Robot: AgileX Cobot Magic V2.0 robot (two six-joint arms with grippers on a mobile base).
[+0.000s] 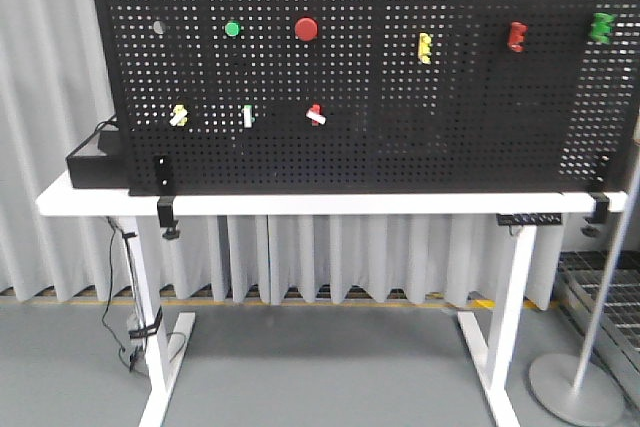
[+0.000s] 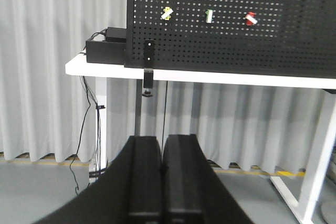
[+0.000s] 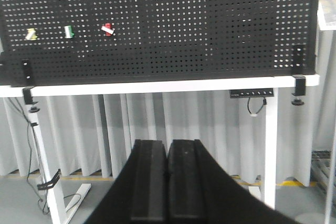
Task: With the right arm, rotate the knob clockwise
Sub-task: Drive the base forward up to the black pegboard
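The pegboard [image 1: 400, 117] stands upright on the table [image 1: 300, 204], filling the upper frame. A box [image 1: 95, 162] sits on the table's left end, beside the board. Three knobs [image 1: 248, 115] line up across the board's lower left, with buttons [image 1: 305, 29] above them and handles [image 1: 516, 37] at the upper right. A curtain [image 1: 50, 97] hangs behind.

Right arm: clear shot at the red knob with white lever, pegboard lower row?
Probably yes: nothing stands between the right gripper and the red knob. The gripper is shut, low and well back, so it must rise, advance and open.
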